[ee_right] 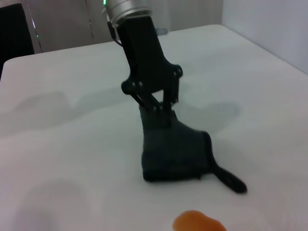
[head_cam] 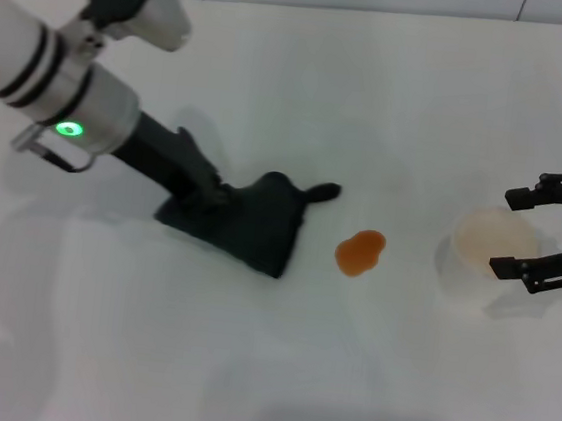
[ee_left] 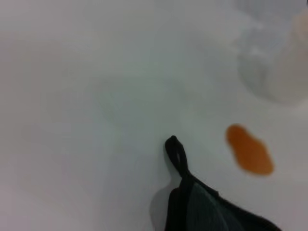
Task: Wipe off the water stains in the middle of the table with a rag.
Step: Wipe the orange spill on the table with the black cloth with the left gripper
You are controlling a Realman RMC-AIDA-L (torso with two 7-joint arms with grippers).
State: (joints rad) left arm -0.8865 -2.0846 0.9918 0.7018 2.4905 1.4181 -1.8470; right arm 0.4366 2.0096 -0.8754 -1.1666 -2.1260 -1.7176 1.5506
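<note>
Your left gripper (head_cam: 205, 195) is pinching the rag (head_cam: 256, 220) above the table (head_cam: 244, 368), just beside the stain (head_cam: 360, 252) (not touching), while your right gripper (head_cam: 540, 236) is sitting spread around the cup (head_cam: 493, 248).

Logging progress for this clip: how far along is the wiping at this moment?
Done: the left pincer is shut on the dark green-black soft cloth rag, which hangs over the plain white table. In hand: the rag hangs beside the small orange-brown two-lobed stain, a gap between them. Left: the stain looks whole and unsmeared, so wiping has not started. The right pincer is open around a white paper cup.
</note>
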